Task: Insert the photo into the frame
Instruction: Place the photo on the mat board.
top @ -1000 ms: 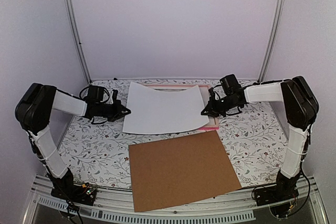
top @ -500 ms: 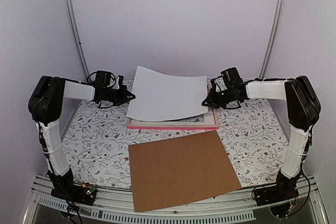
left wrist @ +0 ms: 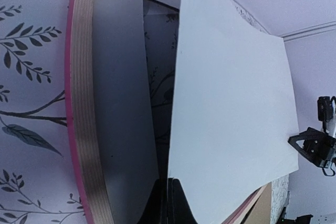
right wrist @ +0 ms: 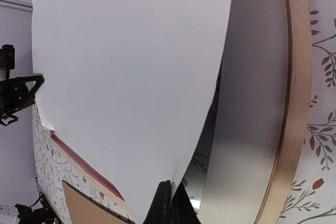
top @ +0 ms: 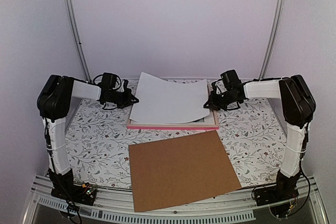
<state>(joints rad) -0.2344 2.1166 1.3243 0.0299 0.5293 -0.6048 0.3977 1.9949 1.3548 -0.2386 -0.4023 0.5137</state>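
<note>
You have the photo (top: 168, 100) pinched at both short edges, in the upper centre of the top view. Only its plain white back shows; the printed side is hidden. Your left end effector (top: 131, 99) is closed tight on the sheet's left edge. Your right end effector (top: 209, 103) is closed the same way on the right edge. In each wrist view, the dark fingertips (left wrist: 169, 203) meet on the paper at the bottom of the picture with no gap.

The sheet bows between the two grips over the frame (top: 173, 126), whose pink near rail shows just below the paper. From the left wrist you see the sheet raised off the white mat (left wrist: 121, 103) lying inside the frame. You cannot tell whether its sagging middle touches anything. The brown backing board (top: 181, 169) lies flat on the bench (top: 94, 140), lower centre, apart from the frame.
</note>
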